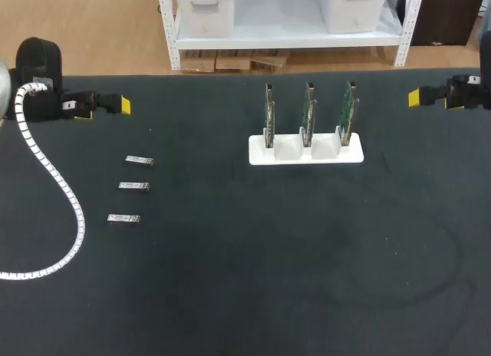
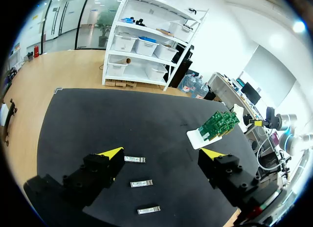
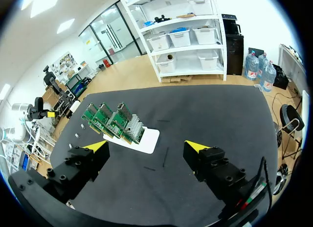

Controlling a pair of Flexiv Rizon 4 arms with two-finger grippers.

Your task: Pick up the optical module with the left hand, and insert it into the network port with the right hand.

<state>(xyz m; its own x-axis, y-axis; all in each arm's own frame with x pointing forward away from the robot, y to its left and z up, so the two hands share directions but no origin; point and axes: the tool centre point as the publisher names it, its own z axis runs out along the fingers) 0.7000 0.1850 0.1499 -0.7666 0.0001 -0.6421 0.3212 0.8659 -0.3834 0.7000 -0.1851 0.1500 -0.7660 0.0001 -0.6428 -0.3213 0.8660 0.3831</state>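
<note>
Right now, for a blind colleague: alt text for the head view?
Three silver optical modules line the black table's left; a white stand holds three upright green circuit boards centrally. The left hand and right hand hang at far corners.

Left pincer [image 2: 161, 152] black, yellow-tipped; right pincer [image 3: 146, 146] alike; white spiral-wrapped cable [image 1: 78, 225].

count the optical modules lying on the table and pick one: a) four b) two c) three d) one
c: three optical modules lie apart in a row on the black table.
</note>
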